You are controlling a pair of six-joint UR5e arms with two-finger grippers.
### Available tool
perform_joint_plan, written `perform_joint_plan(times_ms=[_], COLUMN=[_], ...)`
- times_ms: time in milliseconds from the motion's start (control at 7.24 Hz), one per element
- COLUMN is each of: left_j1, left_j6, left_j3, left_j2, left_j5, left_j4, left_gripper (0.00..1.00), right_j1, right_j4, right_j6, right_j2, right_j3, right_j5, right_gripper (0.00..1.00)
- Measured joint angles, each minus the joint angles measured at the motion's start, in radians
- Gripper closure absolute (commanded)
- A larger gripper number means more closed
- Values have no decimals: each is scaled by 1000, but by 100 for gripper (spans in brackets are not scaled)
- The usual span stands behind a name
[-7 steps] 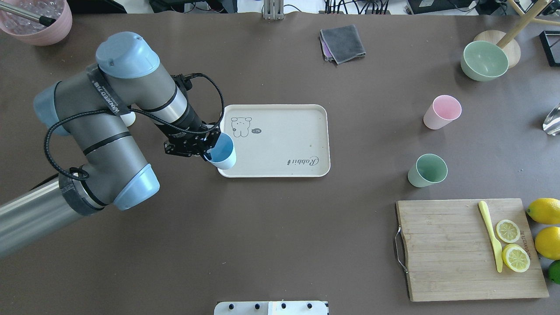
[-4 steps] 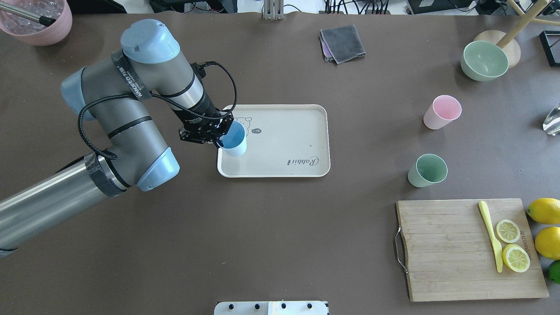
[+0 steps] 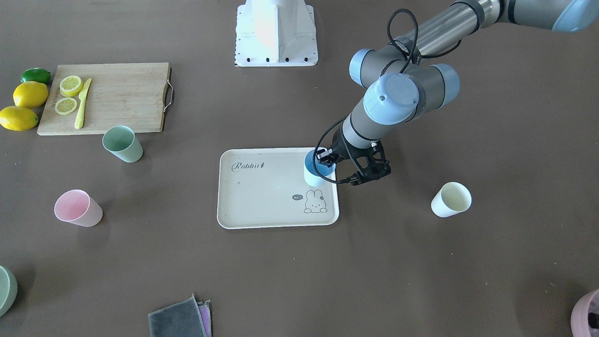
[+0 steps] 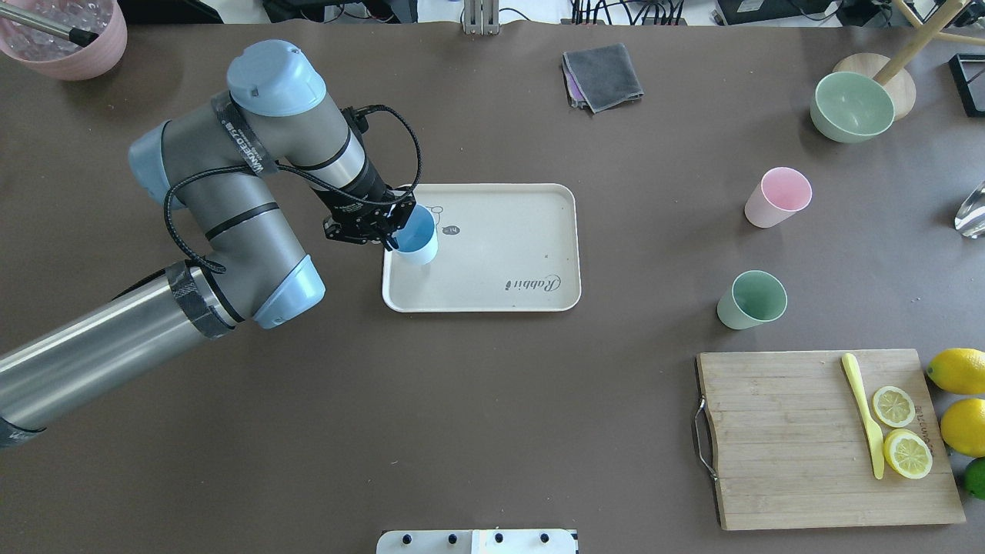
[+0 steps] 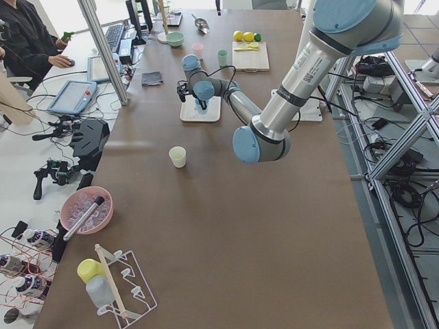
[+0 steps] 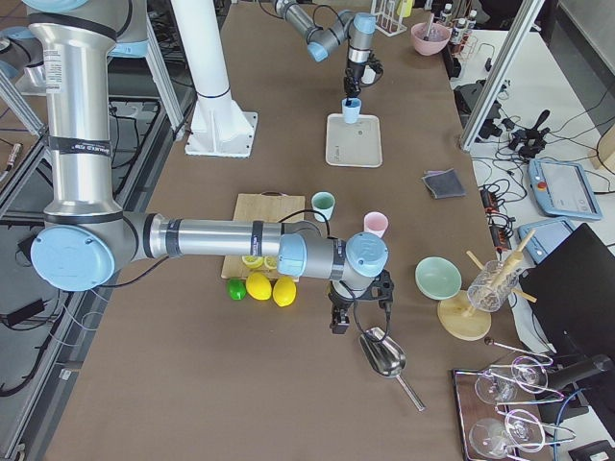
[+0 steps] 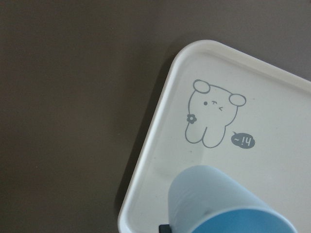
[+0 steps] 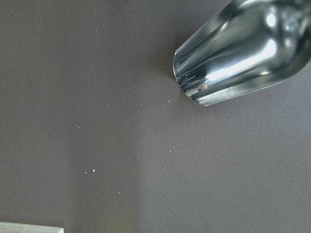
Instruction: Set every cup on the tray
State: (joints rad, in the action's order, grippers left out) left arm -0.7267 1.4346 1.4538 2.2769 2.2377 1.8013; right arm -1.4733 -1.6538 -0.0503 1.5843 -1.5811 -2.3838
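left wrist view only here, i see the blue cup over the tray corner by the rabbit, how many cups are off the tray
Observer: Three. Besides the blue cup in the left gripper, a white cup, a pink cup and a green cup stand on the table, off the tray.
Operator: where's the white one
Observer: Upright on the robot's left of the tray, apart from it. The overhead view hides it behind the left arm.
Operator: and the right arm
Observer: The right gripper shows only in the exterior right view, next to a metal scoop, so I cannot tell whether it is open or shut.
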Motion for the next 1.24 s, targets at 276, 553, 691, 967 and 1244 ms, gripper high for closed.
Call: perform_joint_plan(times_ms=[276,553,691,967,1244], left_j1=[7,20,25,33,8], left_j6=[2,4,3,0,-1], left_j3=[-7,-7,-7,1,32], left_j2=[3,4,4,-3,-7], left_j5=[0,0,0,0,21], left_j4=[6,4,3,1,-29], left_gripper=[100,30,7,3,3], right_j1=[3,5,5,5,6], right_j4=[1,0,-1,-4,-9], right_j6=[1,1,1,1,5], right_j2=[-1,-1,-1,-5,-24], right_j3=[1,1,-1,-5,-10], right_j5=[0,0,0,0,-11], right_gripper=[0,0,0,0,0])
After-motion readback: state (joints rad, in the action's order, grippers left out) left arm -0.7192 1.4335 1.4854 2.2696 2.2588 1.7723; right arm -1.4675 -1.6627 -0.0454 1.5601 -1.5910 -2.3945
